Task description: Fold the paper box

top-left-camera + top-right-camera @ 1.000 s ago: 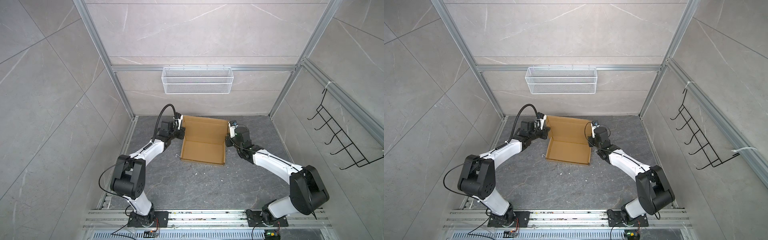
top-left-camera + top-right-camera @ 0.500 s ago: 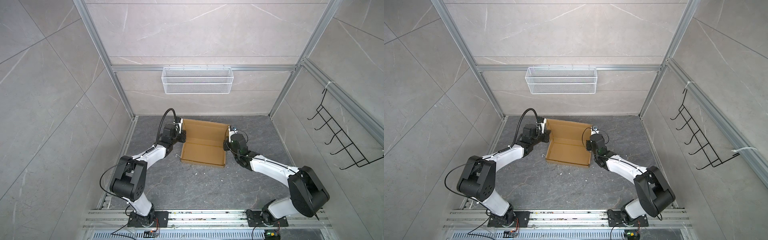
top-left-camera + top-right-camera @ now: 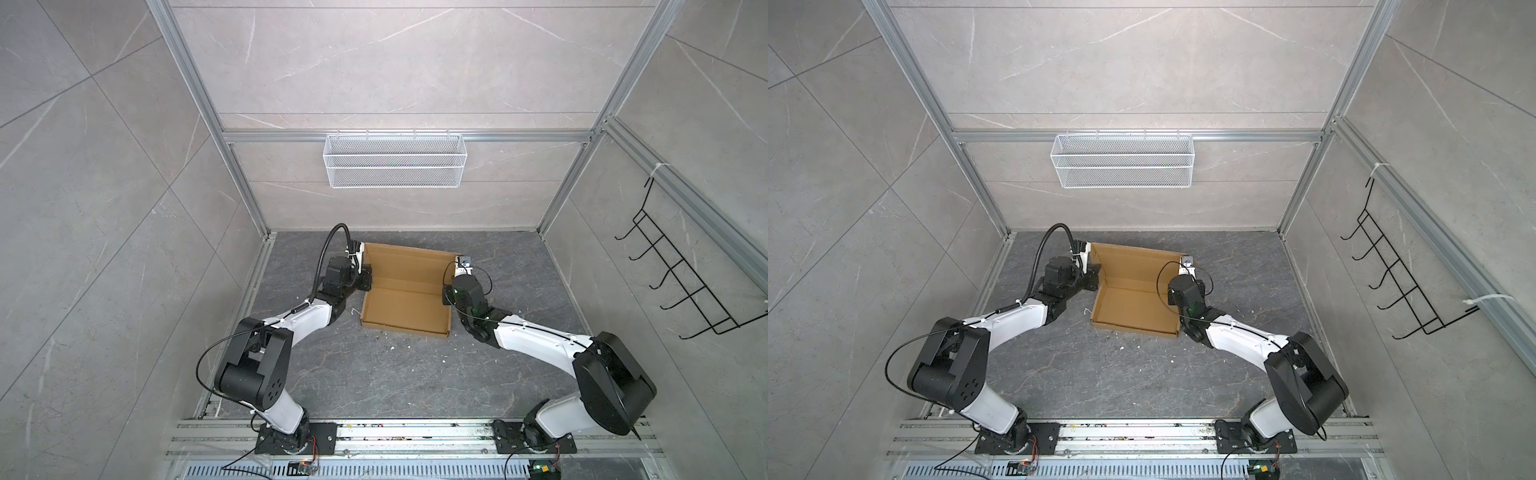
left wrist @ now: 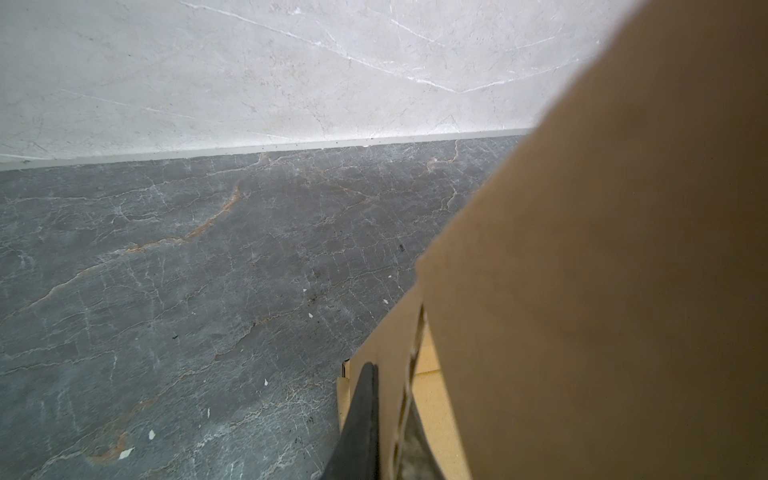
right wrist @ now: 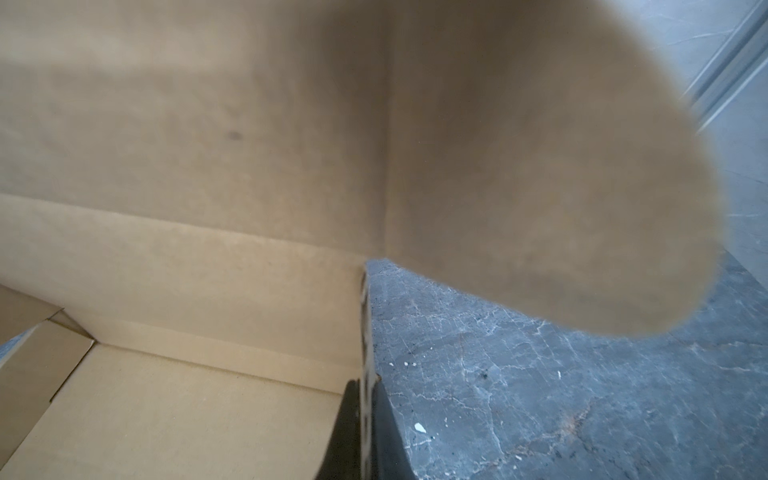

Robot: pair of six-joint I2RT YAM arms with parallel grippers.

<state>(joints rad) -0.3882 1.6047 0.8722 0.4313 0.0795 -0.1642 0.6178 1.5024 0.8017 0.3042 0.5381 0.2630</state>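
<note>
The paper box (image 3: 405, 307) (image 3: 1136, 309) lies open on the dark floor near the back, a shallow brown cardboard tray with its lid leaning up at the far side. My left gripper (image 3: 365, 282) (image 3: 1094, 279) is shut on the box's left side wall. In the left wrist view the gripper (image 4: 392, 399) has a black finger (image 4: 361, 415) outside the wall and the box (image 4: 582, 249) fills the frame beside it. My right gripper (image 3: 446, 291) (image 3: 1170, 293) is shut on the right side wall. The right wrist view shows the gripper (image 5: 365, 388) pinching the wall's edge, with the box's inside (image 5: 187, 415) and a rounded lid flap above.
A white wire basket (image 3: 395, 166) hangs on the back wall and a black hook rack (image 3: 685, 282) on the right wall. Small white scraps (image 3: 390, 336) lie on the floor by the box's front edge. Tiled walls close in on three sides.
Both grippers have come toward the front along the box's side walls, and the box has shifted slightly forward with them. Both stay shut.
</note>
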